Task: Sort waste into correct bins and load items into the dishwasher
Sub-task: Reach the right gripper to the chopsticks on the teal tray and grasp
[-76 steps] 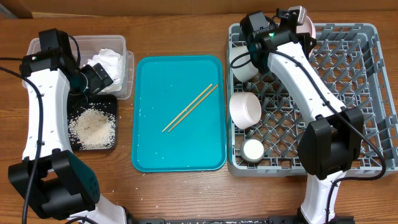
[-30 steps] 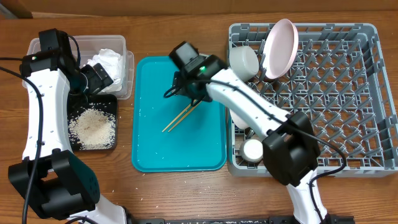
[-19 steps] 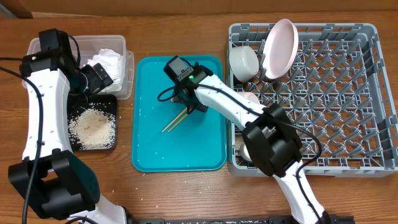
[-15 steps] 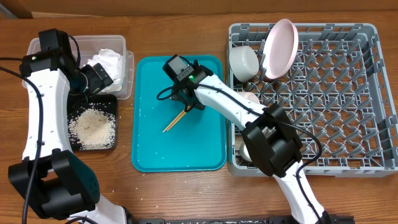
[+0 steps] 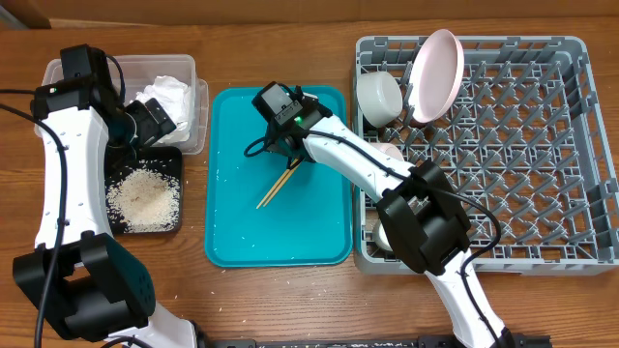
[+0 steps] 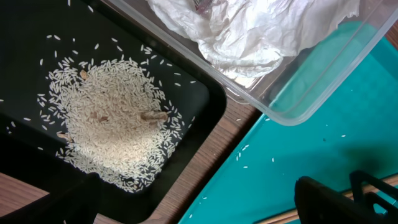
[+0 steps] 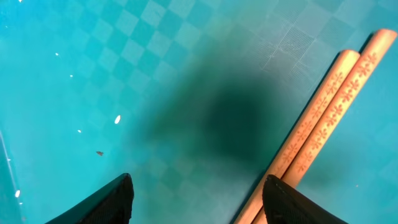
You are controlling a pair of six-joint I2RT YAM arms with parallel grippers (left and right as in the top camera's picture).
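Note:
Two wooden chopsticks [image 5: 274,188] lie side by side on the teal tray [image 5: 242,232]. My right gripper [image 5: 289,157] is low over their upper end, open. In the right wrist view the chopsticks [image 7: 323,130] run under the right fingertip [image 7: 298,202], and the gap of the gripper [image 7: 199,205] shows bare tray. My left gripper [image 5: 155,121] hangs open between the clear tub [image 5: 191,70], which holds the napkin [image 5: 164,95], and the black tray [image 5: 176,164] with its rice [image 5: 143,198]. The grey rack [image 5: 580,145] holds an upright plate [image 5: 435,75] and a bowl [image 5: 379,97].
A second bowl [image 5: 390,152] is mostly hidden under my right arm in the rack. Loose rice grains [image 6: 245,165] dot the teal tray [image 6: 298,143] beside the black tray [image 6: 25,50]. The rack's right half is bare pegs. Wooden table surrounds everything.
My right arm left the plate standing in the rack and came left and down onto the chopsticks' upper end. Its jaws have opened wide. The left arm has not moved.

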